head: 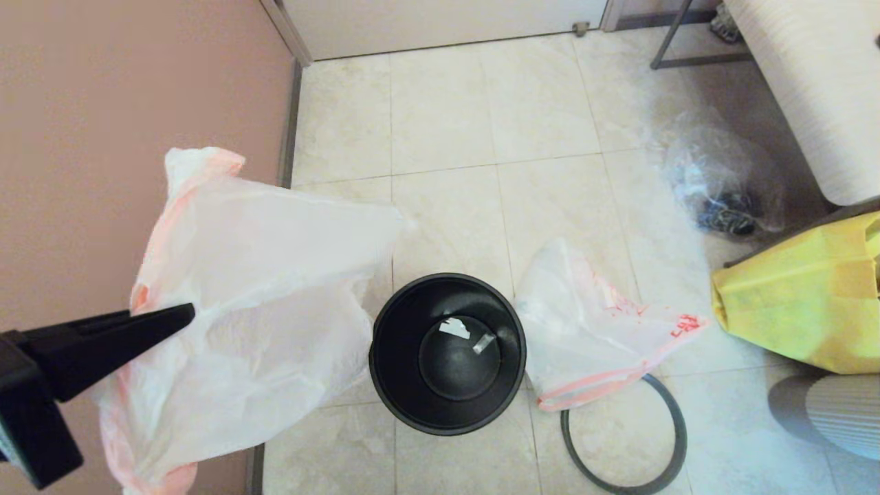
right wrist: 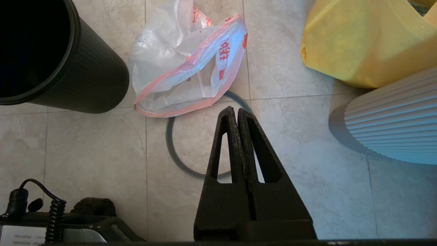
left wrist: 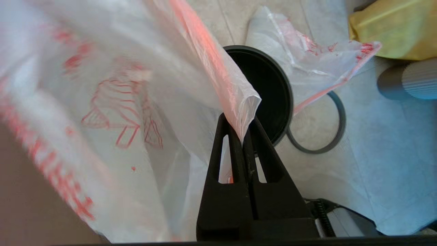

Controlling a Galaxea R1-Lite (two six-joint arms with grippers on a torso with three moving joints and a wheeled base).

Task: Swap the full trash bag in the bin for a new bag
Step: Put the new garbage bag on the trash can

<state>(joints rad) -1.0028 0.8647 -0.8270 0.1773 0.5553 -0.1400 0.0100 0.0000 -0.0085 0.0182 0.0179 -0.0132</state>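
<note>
Black bin upright, liner held aloft at left

Black plastic, round, tapering to its base: the bin (head: pixel 447 354) stands upright on the pale floor tiles (head: pixel 536 103), long axis vertical, mouth open toward the head camera. Its outer wall is finely ribbed in the right wrist view. No liner inside; two small pale scraps (head: pixel 455 327) lie on its bottom. Its thin dark-grey hoop (head: pixel 677 426) lies flat on the tiles just beside the bin, partly under a crumpled white bag with pink edging (head: pixel 591 330) that touches the bin's right side.

Left gripper (left wrist: pixel 243 131) is raised at the left, near the pinkish wall (head: pixel 103 82), fingers pinched together on the folded edge of a thin translucent white bag with red print (head: pixel 261 289). That bag hangs billowed, left of the bin; its lower end is cut off by the frame.

Right gripper (right wrist: pixel 236 112) is held high, outside the head view, fingers pressed together, holding nothing.

Farther right: a yellow bag (head: pixel 804 302), cut off; a clear bag with dark contents (head: pixel 722 185), hard to make out; a ribbed white object (head: pixel 842 412), also cut off.
</note>
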